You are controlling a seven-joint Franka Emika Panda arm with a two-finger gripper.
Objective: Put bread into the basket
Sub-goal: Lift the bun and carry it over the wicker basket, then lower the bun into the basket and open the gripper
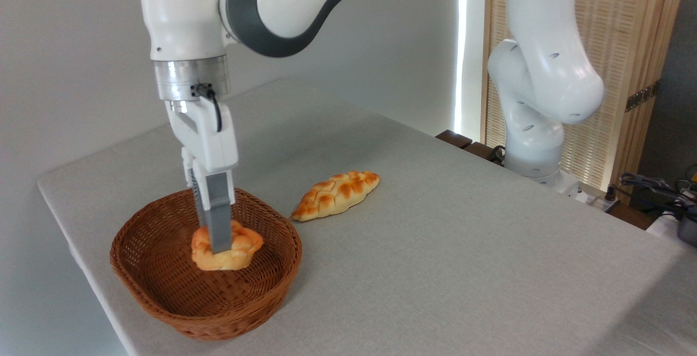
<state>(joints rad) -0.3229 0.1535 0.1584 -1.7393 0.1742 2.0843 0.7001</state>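
Observation:
The bread [237, 251], a small round orange-golden bun with a lumpy top, is inside the brown wicker basket [158, 296] at the front left of the table. It sits low over the basket's floor; contact with the floor cannot be told. My gripper [220, 248] points straight down into the basket and is shut on the bread, its grey near finger [215, 220] crossing the bun's middle. The far finger is partly hidden behind the near one.
A longer braided, toasted loaf [336, 194] lies on the grey table [463, 258] just right of the basket. The arm's white base [536, 122] stands at the back right, with cables and gear [661, 192] beside it. The table's left edge runs close to the basket.

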